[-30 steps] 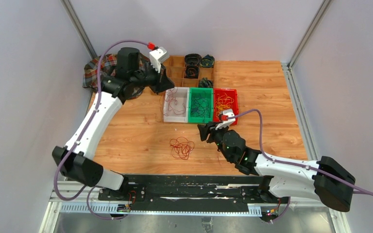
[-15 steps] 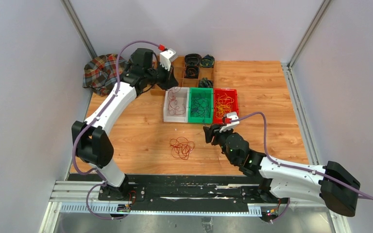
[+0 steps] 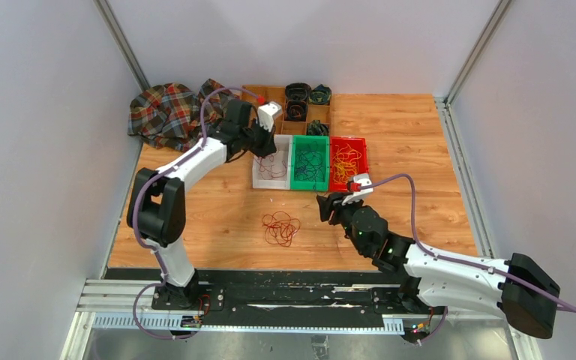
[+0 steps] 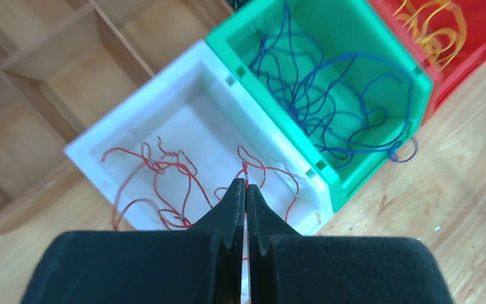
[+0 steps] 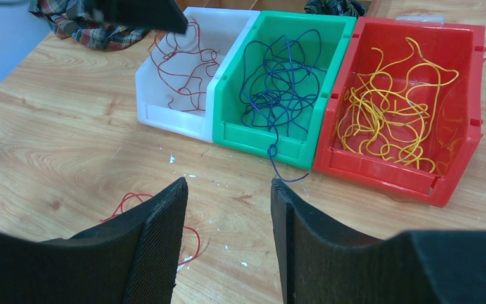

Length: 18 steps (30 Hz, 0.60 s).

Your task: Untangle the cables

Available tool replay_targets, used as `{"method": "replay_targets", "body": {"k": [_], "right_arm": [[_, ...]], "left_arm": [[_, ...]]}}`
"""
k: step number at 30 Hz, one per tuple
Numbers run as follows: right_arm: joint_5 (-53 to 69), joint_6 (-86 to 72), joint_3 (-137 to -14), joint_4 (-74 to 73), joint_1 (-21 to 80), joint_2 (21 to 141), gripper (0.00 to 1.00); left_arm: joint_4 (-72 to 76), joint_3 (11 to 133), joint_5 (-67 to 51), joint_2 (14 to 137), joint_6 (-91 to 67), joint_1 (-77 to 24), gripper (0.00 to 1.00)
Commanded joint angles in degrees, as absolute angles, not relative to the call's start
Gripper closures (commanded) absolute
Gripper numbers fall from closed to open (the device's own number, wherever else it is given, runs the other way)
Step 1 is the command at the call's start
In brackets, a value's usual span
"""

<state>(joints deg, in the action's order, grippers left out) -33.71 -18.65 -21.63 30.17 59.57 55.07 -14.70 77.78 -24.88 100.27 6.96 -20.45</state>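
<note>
Cables [image 5: 277, 95] of thin curly wire lie sorted by colour in the plastic white bin [image 5: 171, 117], green bin [image 5: 259, 142] and red bin [image 5: 386, 174] at upper centre, with one red tangle [image 3: 280, 228] loose on the wooden table [image 3: 195, 217] below. Left gripper [image 4: 245, 187], jaws pressed together, appears to pinch a red strand [image 4: 245, 171] over the white bin, evidently to drop it there. Right gripper [image 5: 228, 183], jaws spread and empty, hangs beside the tangle.

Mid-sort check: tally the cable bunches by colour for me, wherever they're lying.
Red cables: 2 bunches, one in the white bin, plus a loose red pile on the table
Blue cables: 1 bunch, green bin
Yellow cables: 1 bunch, red bin
Total: 4 bunches
</note>
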Motion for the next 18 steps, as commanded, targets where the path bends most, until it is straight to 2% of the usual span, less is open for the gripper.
{"method": "replay_targets", "body": {"k": [1,7,15,16,18], "right_arm": [[-35.0,-19.6,-22.1,28.5,58.5,54.0,0.49],[-34.0,-19.6,-23.5,27.8,57.9,56.6,0.5],[-32.6,-18.7,-24.6,26.7,57.3,58.2,0.5],[-32.5,-18.6,-24.7,26.6,57.3,58.2,0.5],[-32.3,-18.5,-24.9,26.4,57.2,58.1,0.5]], "left_arm": [[-8.2,74.1,-21.2,103.3,8.0,-22.4,0.99],[-2.8,73.9,-19.5,108.6,6.4,-23.0,1.0],[-2.9,77.1,-18.7,113.3,6.1,-24.1,0.99],[-3.6,77.8,-18.9,113.4,6.0,-24.1,0.95],[-5.2,79.8,-19.5,113.2,5.9,-24.2,0.77]]}}
